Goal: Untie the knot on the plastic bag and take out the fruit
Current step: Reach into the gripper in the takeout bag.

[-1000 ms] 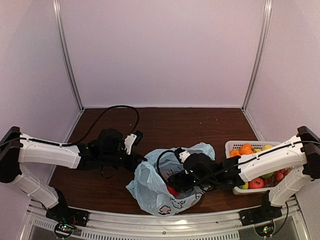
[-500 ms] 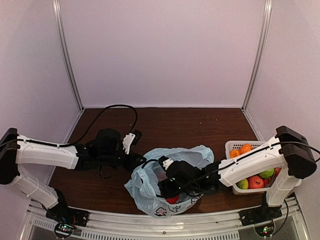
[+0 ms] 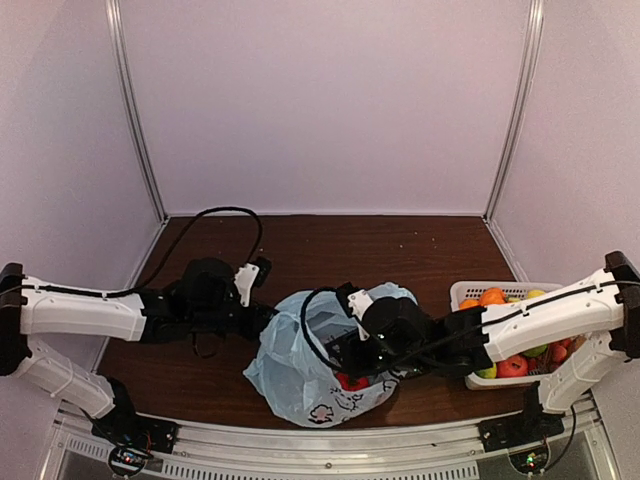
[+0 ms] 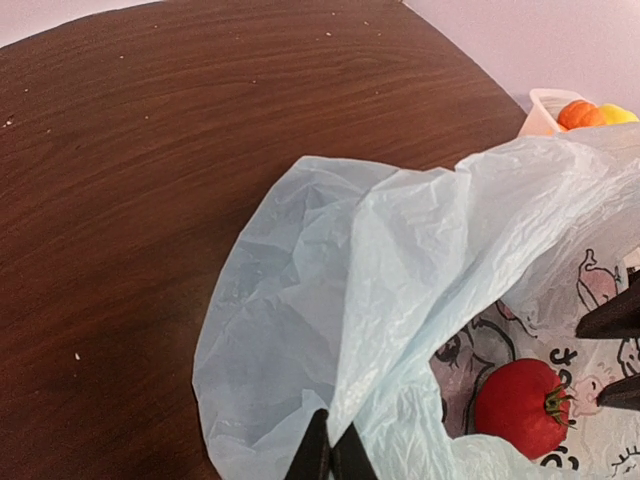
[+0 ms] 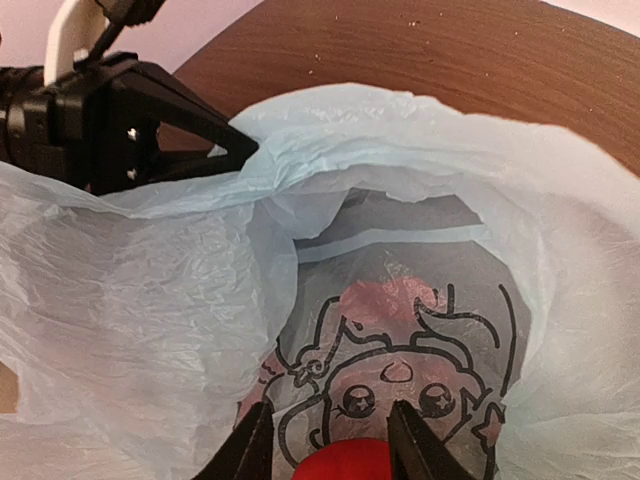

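Dark wood-grain worktop (image 3: 330, 250), pale lilac walls (image 3: 330, 100) on three sides. Your left gripper (image 4: 332, 445): fingers together, pinching a fold of the plastic bag's (image 4: 380, 260) rim on the bag's left side. Your right gripper (image 5: 330, 425): fingers apart, set inside the bag's open mouth, with one round red fruit (image 4: 520, 407) showing between them at the lower edge of the right wrist view; you cannot tell whether either finger touches it. Red fruit: single, green stem, lying inside the bag on the printed lower wall, beside a black-outline cartoon figure. Plastic bag: thin, translucent, light blue, crumpled, lying on the worktop near its front edge, between your two arms, mouth gaping. White basket (image 3: 462, 292): just right of the bag, at the worktop's right edge, partly under your right arm; the contents you can make out include an orange fruit (image 3: 491, 297) and a yellow fruit (image 3: 535, 294) at its far end. Black cable (image 3: 225, 210): arcs from your left arm over the bare worktop behind it.
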Motion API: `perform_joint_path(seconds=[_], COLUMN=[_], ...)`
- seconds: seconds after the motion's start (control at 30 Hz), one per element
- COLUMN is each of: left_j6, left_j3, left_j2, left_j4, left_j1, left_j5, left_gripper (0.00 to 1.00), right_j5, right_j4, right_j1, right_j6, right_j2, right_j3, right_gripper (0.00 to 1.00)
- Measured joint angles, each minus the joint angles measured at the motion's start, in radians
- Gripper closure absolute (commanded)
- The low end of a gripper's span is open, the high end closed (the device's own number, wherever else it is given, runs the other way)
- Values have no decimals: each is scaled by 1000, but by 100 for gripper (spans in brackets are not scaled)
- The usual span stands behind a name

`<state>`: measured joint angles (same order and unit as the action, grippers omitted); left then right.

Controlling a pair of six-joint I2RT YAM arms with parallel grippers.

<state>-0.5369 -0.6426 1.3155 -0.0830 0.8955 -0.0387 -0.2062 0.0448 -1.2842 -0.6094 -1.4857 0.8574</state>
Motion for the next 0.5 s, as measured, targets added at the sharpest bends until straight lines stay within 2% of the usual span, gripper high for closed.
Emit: perform_joint_path(seconds=[0.13,0.27,0.37,0.5], left_j6=[-4,-3,13,44], left_j3=[19,35,72,127], left_j2=[-21,-36,-61,-98], left_j4=[10,10,-4,-27], left_j1=[-2,-9,-11,-11], left_j5=[29,44,45,43], left_gripper=[100,100,100,100], right_j5=[-25,-53,-63,-43], right_j4=[21,48,59,62], right_j1=[0,0,0,-10], right_j6=[4,8,21,27], right_j2=[85,151,167,103], right_j3=[0,0,0,0], right_gripper=[62,53,40,19])
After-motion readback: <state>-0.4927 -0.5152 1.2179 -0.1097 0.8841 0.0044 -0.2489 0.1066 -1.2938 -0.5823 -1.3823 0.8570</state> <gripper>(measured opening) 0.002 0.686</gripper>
